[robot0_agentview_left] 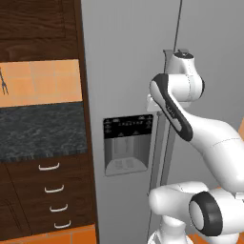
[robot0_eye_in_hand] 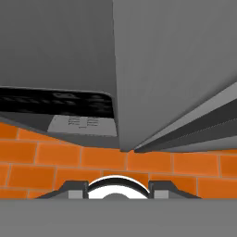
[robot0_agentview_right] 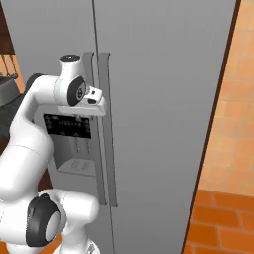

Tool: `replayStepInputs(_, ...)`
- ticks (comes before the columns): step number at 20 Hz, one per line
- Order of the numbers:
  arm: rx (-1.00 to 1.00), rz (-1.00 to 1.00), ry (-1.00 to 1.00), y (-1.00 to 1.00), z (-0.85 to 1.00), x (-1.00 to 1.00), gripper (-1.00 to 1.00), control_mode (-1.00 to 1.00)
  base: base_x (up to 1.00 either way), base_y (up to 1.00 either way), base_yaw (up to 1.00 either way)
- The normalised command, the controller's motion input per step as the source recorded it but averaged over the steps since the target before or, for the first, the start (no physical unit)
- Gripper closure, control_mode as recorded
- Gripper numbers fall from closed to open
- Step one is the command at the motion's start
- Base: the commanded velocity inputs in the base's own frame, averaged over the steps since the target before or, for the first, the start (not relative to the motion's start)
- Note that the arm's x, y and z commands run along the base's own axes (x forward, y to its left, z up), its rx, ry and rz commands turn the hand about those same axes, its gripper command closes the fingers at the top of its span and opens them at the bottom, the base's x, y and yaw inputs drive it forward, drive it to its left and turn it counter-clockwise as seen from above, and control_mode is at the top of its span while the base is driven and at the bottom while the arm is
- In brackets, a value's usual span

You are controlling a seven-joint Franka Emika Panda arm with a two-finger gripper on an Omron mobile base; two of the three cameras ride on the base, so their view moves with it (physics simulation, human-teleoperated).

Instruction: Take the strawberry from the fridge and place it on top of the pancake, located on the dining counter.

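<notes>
Fridge (robot0_agentview_right: 163,99): both doors closed, strawberry presumably inside, hidden.
Gripper (robot0_agentview_right: 94,95): at the handles (robot0_agentview_right: 104,129), jaws open; hold on a handle not clear.
Progress: early; opening, picking, placing all left.

Flat, even rendered light in all three views; no clear source; no glare; fridge (robot0_agentview_left: 124,57) doors read matte grey with only a faint gradient; soft shading beside its handles (robot0_agentview_right: 101,129) and inside the dispenser recess (robot0_agentview_left: 127,143); white arm (robot0_agentview_left: 209,138) smoothly shaded, darker underneath; orange floor tiles (robot0_eye_in_hand: 152,162) saturated, evenly lit; edges slightly soft, low resolution; hand view close-up, mild perspective stretch; no motion blur.
</notes>
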Motion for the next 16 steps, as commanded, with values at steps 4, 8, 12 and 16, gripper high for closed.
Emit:
replayStepInputs(4, 0.0, 0.0, 0.0, 0.0, 0.0, 0.0, -1.0, 1.0, -0.25, 0.0, 0.0)
replayStepInputs(8, 0.0, 0.0, 0.0, 0.0, 0.0, 0.0, -1.0, 1.0, -0.97, 0.0, -0.02)
replayStepInputs(12, 0.0, 0.0, 0.0, 0.0, 0.0, 0.0, -1.0, 1.0, -0.66, -0.19, 0.0)
replayStepInputs(16, 0.0, 0.0, 0.0, 0.0, 0.0, 0.0, -1.0, 1.0, -0.12, -0.35, 0.0)
